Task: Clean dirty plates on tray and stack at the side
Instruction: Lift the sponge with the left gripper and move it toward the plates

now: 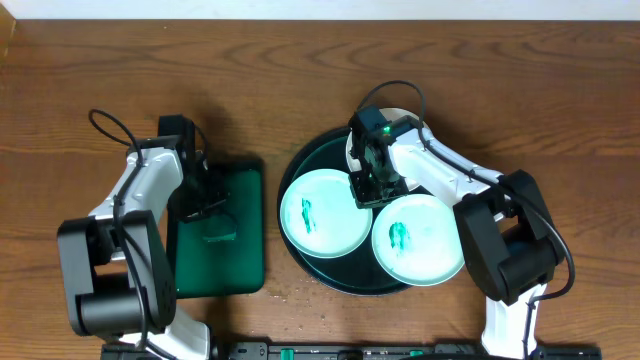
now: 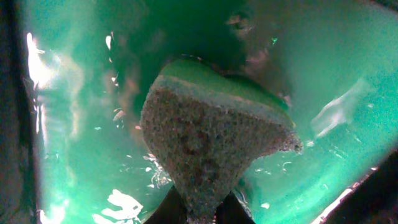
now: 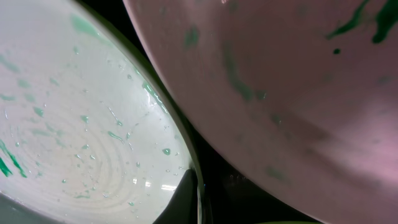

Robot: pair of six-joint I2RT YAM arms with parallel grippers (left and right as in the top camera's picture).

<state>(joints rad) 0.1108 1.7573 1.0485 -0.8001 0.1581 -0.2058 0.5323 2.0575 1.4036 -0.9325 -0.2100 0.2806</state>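
Note:
The large round dark tray [image 1: 300,165] holds three white plates with teal smears. The left plate [image 1: 318,215] and the right plate [image 1: 420,240] lie in front. The back plate [image 1: 398,118] is mostly hidden under my right arm. My right gripper [image 1: 368,188] is at the left plate's right rim. In the right wrist view one finger lies on the inside of that plate [image 3: 81,124], and the gripper [image 3: 199,186] looks shut on the rim. Another plate [image 3: 280,93] fills the upper right. My left gripper [image 2: 202,214] is shut on a green and grey sponge [image 2: 211,137].
A smaller rectangular green tray [image 1: 240,250] lies left of the round tray, under my left gripper [image 1: 207,200]; its wet green floor [image 2: 81,155] fills the left wrist view. Bare wooden table [image 1: 300,60] surrounds both trays.

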